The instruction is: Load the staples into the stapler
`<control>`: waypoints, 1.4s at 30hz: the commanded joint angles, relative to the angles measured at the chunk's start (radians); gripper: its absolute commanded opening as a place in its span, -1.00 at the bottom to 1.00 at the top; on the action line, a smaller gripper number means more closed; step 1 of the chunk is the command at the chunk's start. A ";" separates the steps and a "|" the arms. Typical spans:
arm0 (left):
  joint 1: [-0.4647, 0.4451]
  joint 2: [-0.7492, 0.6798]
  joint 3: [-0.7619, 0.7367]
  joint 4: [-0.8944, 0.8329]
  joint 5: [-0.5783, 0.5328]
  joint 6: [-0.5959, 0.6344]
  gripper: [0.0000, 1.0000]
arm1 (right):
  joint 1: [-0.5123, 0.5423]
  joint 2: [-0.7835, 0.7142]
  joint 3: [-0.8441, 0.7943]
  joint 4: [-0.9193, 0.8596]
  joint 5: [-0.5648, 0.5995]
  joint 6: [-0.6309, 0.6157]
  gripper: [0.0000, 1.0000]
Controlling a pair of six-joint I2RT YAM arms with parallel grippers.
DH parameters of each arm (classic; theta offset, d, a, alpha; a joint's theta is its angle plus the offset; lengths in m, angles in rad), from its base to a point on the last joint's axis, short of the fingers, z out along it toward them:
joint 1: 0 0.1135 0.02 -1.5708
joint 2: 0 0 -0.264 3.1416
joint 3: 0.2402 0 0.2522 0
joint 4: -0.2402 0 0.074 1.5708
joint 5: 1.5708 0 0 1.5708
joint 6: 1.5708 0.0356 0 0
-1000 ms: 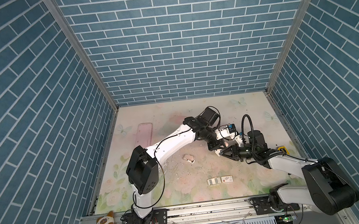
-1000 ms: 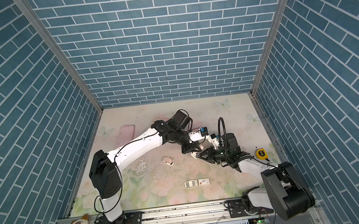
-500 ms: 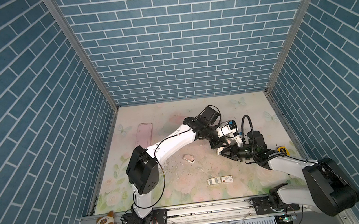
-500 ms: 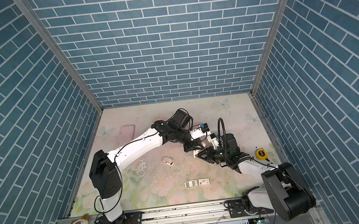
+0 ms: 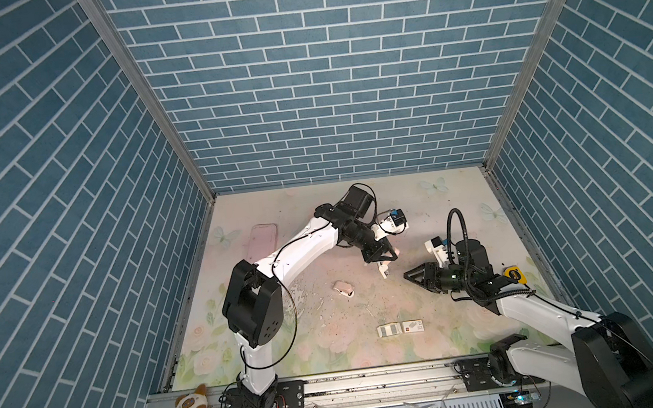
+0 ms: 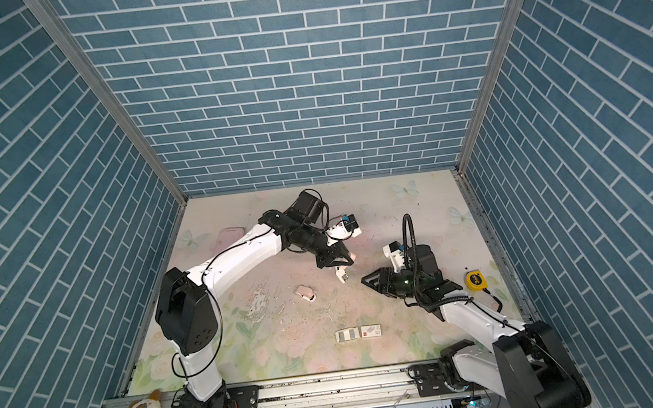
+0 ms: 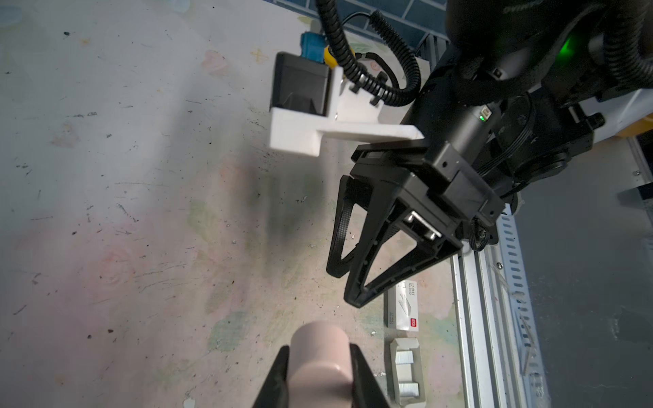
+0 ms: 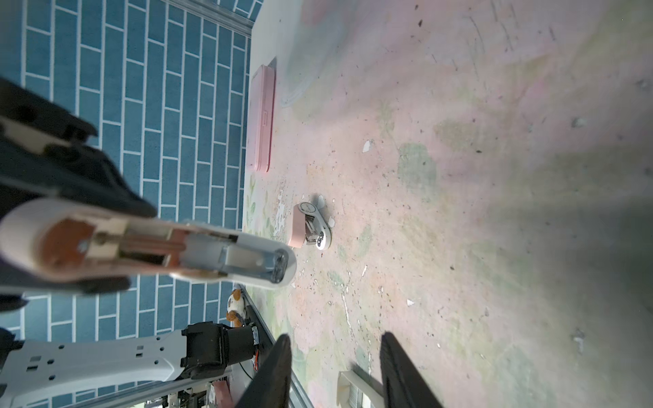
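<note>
1. Left hand (image 5: 385, 260), mid-frame, grips the pink stapler (image 8: 198, 247).
2. Right hand (image 5: 407, 275), just right of it, jaws parted, empty.
3. Staples (image 7: 406, 357) sit in their tray (image 5: 388, 330) on the bench (image 5: 292, 355), lower centre; red-marked sleeve (image 5: 413, 326) alongside, print unreadable.

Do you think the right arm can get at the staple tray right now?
Probably yes: the right pincer is open and empty, and nothing lies between it and the staple tray.

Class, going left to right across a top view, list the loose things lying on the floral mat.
pink case → small pink-and-white gadget → white staple tray → red-marked sleeve → yellow tape measure
</note>
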 commanded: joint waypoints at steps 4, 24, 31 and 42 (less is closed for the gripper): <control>0.032 0.017 0.060 -0.181 0.221 0.092 -1.00 | 0.017 -0.099 0.033 0.125 -0.155 -0.035 -0.01; 0.036 0.170 0.269 -0.362 0.437 0.119 -1.00 | 0.110 -0.084 0.100 0.123 -0.108 -0.087 0.07; 0.036 0.198 0.308 -0.405 0.473 0.138 -1.00 | 0.131 -0.058 0.116 0.154 -0.103 -0.081 0.07; 0.035 0.211 0.325 -0.379 0.545 0.087 -1.00 | 0.140 -0.028 0.098 0.285 -0.104 -0.020 -0.01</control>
